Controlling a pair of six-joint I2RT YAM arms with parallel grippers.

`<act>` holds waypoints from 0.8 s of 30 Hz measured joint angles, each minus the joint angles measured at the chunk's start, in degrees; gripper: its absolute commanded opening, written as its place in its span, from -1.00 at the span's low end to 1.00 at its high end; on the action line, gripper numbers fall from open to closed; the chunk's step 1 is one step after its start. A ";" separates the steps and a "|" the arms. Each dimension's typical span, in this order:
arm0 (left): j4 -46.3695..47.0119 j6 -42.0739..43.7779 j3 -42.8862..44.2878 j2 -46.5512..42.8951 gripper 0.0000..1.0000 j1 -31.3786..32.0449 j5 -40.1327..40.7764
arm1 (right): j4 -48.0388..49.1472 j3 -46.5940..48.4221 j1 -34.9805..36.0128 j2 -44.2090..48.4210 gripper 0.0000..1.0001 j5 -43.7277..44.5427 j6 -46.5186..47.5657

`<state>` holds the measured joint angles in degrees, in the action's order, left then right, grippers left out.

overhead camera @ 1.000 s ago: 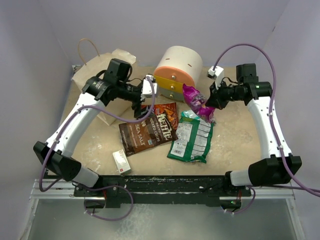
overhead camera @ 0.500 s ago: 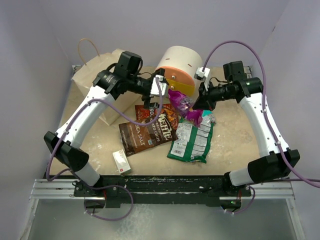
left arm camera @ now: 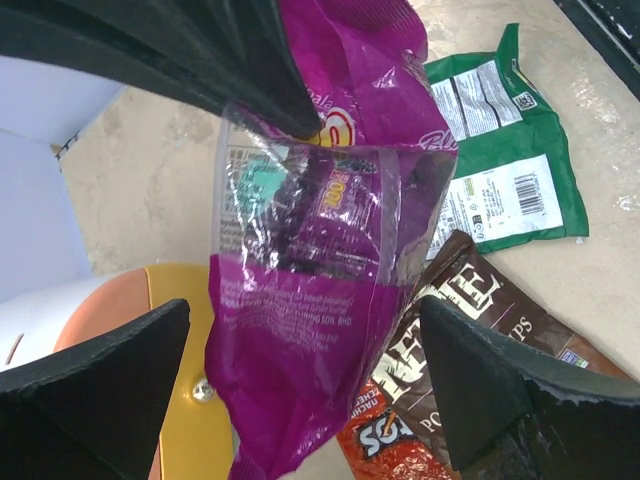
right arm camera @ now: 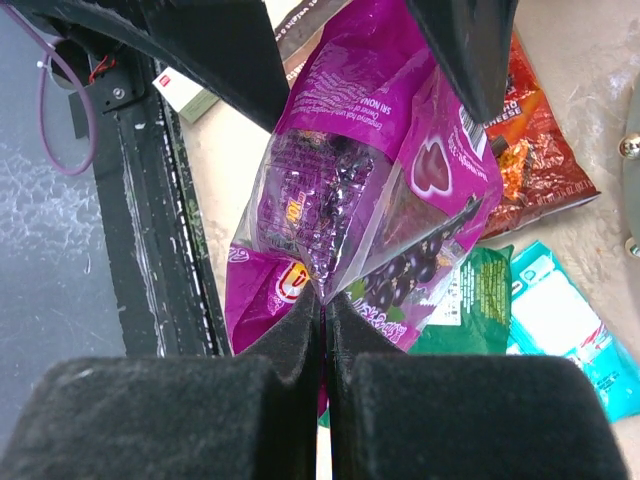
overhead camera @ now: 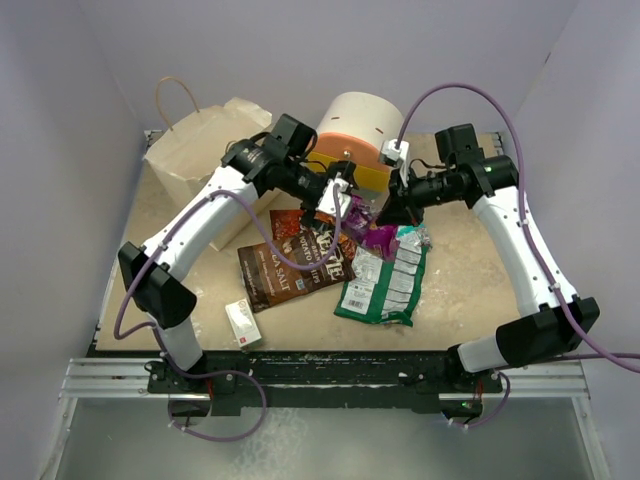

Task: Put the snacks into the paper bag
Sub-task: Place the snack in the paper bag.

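My right gripper (overhead camera: 388,213) (right arm camera: 325,312) is shut on the edge of a purple candy pack (overhead camera: 374,226) (right arm camera: 372,170) and holds it above the other snacks. My left gripper (overhead camera: 340,205) (left arm camera: 302,312) is open, its fingers either side of the pack's (left arm camera: 320,250) free end, not closed on it. On the table lie a dark brown Kettle chip bag (overhead camera: 298,265) (left arm camera: 470,335), a red-brown bag (overhead camera: 290,226) (right arm camera: 530,130) and a green bag with a white label (overhead camera: 385,280) (left arm camera: 505,150). The cream paper bag (overhead camera: 200,158) stands at the back left, behind the left arm.
A round white-orange-yellow drawer unit (overhead camera: 358,130) (left arm camera: 165,335) stands just behind both grippers. A small white box (overhead camera: 241,322) (right arm camera: 185,95) lies near the front edge. A teal packet (right arm camera: 560,330) lies beside the green bag. Walls close in the sides and back.
My right gripper has carried the purple pack left, towards the centre. My left arm has swung right from the paper bag, and its open fingers now flank the pack.
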<state>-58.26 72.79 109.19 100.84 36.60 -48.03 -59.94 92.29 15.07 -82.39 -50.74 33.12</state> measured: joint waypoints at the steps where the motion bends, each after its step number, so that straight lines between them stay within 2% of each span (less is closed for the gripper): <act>1: -0.24 0.57 0.04 0.37 0.98 0.26 0.02 | -0.02 0.00 0.07 0.00 -1.00 0.00 0.04; 7: -0.68 2.08 0.09 2.51 1.00 2.05 -0.26 | -0.04 0.00 0.42 0.00 -1.00 -0.15 0.15; 9: -0.61 2.08 -0.07 3.02 0.94 2.58 -0.68 | -0.04 0.00 0.42 0.00 -1.00 -0.33 0.26; 13: -0.48 2.03 -0.72 3.39 0.71 3.17 -1.92 | 0.11 0.00 0.59 0.02 -1.00 -0.42 0.35; 19: -0.09 1.70 -1.51 3.43 0.25 3.23 -3.23 | 0.66 -0.98 0.68 0.72 -1.00 -0.42 0.33; 24: 0.11 1.38 -2.01 3.43 0.06 3.45 -3.37 | 1.75 -2.80 0.68 2.05 -1.00 -0.17 0.28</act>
<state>-58.15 74.17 107.18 104.27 40.05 -51.40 -58.19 89.49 15.75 -80.34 -50.92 33.41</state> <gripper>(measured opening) 0.587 0.005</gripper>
